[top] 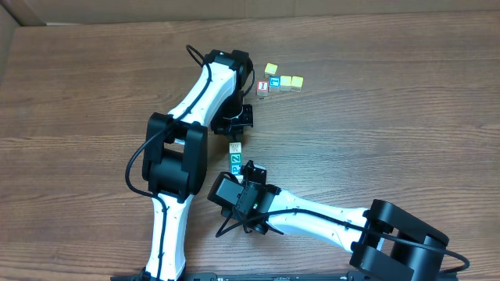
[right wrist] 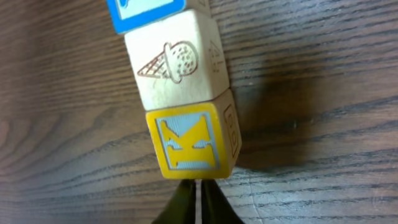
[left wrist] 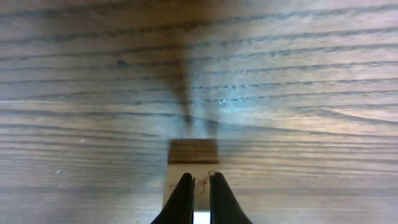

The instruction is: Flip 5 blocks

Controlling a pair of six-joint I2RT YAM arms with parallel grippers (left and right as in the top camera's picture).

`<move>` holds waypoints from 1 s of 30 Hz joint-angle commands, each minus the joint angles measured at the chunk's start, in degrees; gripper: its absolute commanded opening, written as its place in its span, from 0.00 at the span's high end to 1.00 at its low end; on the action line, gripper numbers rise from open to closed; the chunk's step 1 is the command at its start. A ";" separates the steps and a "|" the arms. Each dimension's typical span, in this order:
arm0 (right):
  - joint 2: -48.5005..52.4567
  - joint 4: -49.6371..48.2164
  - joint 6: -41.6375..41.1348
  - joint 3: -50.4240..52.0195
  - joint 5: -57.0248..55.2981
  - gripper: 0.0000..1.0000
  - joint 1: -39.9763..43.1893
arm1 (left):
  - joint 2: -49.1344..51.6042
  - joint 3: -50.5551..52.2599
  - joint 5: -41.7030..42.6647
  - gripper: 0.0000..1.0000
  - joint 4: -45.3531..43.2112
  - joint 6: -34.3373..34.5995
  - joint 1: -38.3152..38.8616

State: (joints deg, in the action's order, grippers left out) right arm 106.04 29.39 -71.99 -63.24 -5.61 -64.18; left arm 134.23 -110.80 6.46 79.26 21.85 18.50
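Note:
In the right wrist view a short row of blocks lies on the wood. It holds a yellow-faced letter block (right wrist: 186, 146), a cream block with an ice-cream drawing (right wrist: 174, 62) and a blue-framed block (right wrist: 146, 12) cut off at the top edge. My right gripper (right wrist: 198, 198) is shut, its tips right at the yellow block's near edge. Overhead, this row (top: 236, 158) sits just above the right gripper (top: 248, 169). My left gripper (left wrist: 202, 180) is shut, its tips over the top of a plain cream block (left wrist: 193, 163). Overhead, that block shows just below the left gripper (top: 242, 119).
A cluster of yellow cubes (top: 286, 81) with a blue-letter cube (top: 274, 80) and a red-letter cube (top: 263, 88) sits just right of the left wrist. The left arm (top: 199, 97) crosses the table's middle. The right arm (top: 312, 218) lies along the front.

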 commanded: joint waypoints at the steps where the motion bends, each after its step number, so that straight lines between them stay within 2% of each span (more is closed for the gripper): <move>1: 0.37 0.50 0.00 -0.66 0.79 0.89 0.17 | 0.33 -5.51 0.39 0.96 0.70 -1.29 -2.23; 4: 0.22 2.86 1.66 -2.73 0.76 0.84 0.20 | 0.33 -8.02 0.37 0.96 0.85 -1.27 -3.91; 10: -2.14 10.82 10.47 -10.67 0.66 0.75 0.87 | 0.33 -11.93 0.39 0.96 1.40 -1.27 -8.57; 17: -5.66 25.16 21.11 -20.39 0.57 0.74 9.16 | 0.33 -13.92 0.44 0.96 5.51 -1.27 -17.81; 18: -5.97 26.40 22.80 -20.85 0.59 0.74 10.75 | 0.33 -13.90 0.39 0.92 5.92 -1.31 -18.86; 21: -6.40 29.64 27.10 -21.05 0.63 0.73 16.81 | 0.33 -13.90 0.42 0.68 6.78 -1.31 -22.45; 23: -6.34 32.61 29.99 -21.03 0.57 0.68 21.57 | 0.33 -13.90 0.44 0.59 6.93 -1.31 -24.26; 27: -6.27 36.50 36.02 -21.03 0.57 0.48 29.99 | 0.33 -13.90 0.46 0.34 7.34 -1.29 -26.40; 28: -6.27 37.07 37.99 -21.03 0.57 0.43 32.17 | 0.33 -13.90 0.46 0.21 7.52 -1.29 -26.67; 29: -6.27 37.40 39.58 -21.00 0.57 0.39 34.27 | 0.33 -13.86 0.46 0.04 7.52 -1.29 -26.77; 30: -6.27 37.48 40.57 -20.96 0.57 0.34 35.98 | 0.33 -13.86 0.44 0.00 7.50 -1.29 -26.80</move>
State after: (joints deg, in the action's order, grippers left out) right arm 100.57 66.61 -38.79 -83.57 -4.75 -32.18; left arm 134.28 -123.42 6.63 86.54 20.78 -8.58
